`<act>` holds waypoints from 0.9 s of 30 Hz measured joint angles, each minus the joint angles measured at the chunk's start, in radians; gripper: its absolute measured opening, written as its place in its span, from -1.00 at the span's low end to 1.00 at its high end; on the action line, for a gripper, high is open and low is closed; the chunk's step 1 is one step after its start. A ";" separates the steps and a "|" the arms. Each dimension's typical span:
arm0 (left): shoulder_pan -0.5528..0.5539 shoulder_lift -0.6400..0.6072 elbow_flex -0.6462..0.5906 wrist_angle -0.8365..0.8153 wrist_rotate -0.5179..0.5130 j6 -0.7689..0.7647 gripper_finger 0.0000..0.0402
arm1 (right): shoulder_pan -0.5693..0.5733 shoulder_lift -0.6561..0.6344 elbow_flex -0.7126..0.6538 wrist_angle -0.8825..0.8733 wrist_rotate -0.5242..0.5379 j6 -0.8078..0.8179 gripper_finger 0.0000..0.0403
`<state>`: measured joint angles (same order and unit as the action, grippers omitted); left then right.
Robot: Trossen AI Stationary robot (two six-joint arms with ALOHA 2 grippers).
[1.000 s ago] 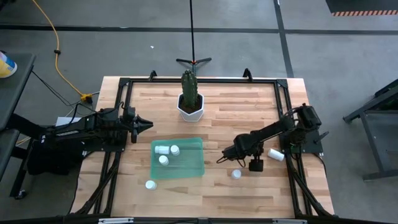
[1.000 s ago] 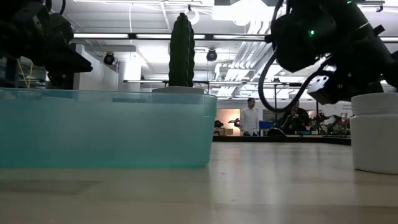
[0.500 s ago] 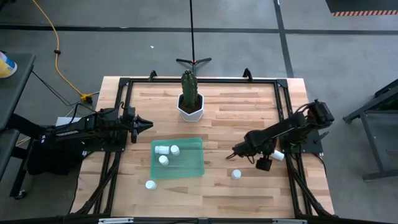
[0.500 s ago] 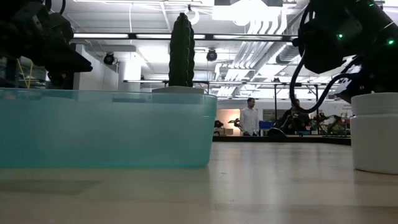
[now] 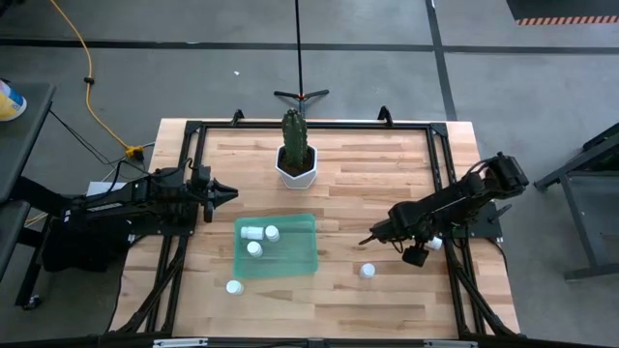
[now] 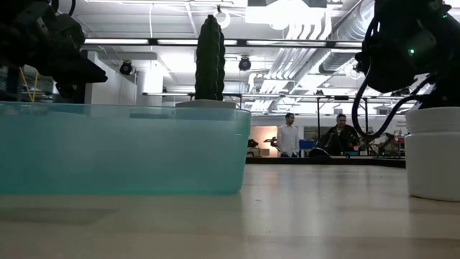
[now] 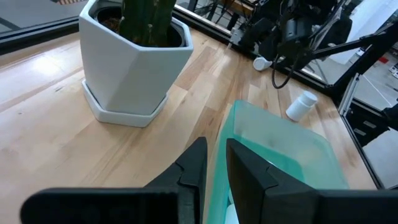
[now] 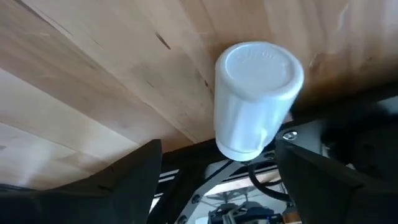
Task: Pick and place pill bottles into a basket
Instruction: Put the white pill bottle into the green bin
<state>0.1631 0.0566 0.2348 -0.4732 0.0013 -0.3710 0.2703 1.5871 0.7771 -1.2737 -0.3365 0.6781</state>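
The teal-green basket [image 5: 295, 259] lies left of the table's middle, and two white pill bottles [image 5: 253, 248] stand in it and one lies on its side. One bottle [image 5: 233, 286] stands near the basket's near left corner, another [image 5: 367, 271] to its right. A further bottle [image 5: 436, 243] lies on its side by the table's right rail. My right gripper [image 5: 418, 253] hangs over it, pointing down and open. In the right wrist view my right gripper [image 8: 217, 158] has a finger on either side of that bottle [image 8: 255, 93], apart from it. My left gripper [image 5: 230, 193] waits partly open at the table's left.
A white hexagonal pot with a cactus [image 5: 295, 159] stands at the far middle. A black frame rail [image 5: 450, 261] runs along the table's right edge, close to the lying bottle. In the low view the basket wall [image 6: 122, 147] fills the left and a bottle [image 6: 435, 155] the right.
My right arm has drawn back from the table's middle toward the right edge, and its gripper now hangs over the lying bottle. In the low view it has slid off toward the right. The bottles and the basket have stayed where they were.
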 joint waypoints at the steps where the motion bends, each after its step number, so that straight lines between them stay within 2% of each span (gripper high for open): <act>1: 0.000 0.000 0.000 0.000 0.000 0.000 -0.52 | 0.000 0.000 -0.010 0.012 -0.011 0.003 0.50; 10: 0.000 0.000 0.000 0.000 0.011 0.000 -0.52 | 0.000 0.000 -0.070 0.130 -0.076 0.068 0.50; 14: 0.000 0.000 0.000 0.000 0.011 0.000 -0.52 | 0.000 0.000 -0.074 0.132 -0.075 0.081 0.42; 19: 0.000 0.000 0.000 0.000 0.011 0.000 -0.52 | 0.000 0.000 -0.073 0.135 -0.075 0.081 0.11; 25: 0.000 0.000 0.000 0.000 0.011 0.000 -0.52 | 0.000 0.000 -0.073 0.131 -0.083 0.075 -0.46; 27: 0.000 0.000 0.000 0.000 0.011 0.000 -0.52 | 0.000 0.000 -0.073 0.132 -0.086 0.074 -0.51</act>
<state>0.1635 0.0566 0.2344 -0.4736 0.0120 -0.3714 0.2703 1.5871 0.7044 -1.1415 -0.4229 0.7517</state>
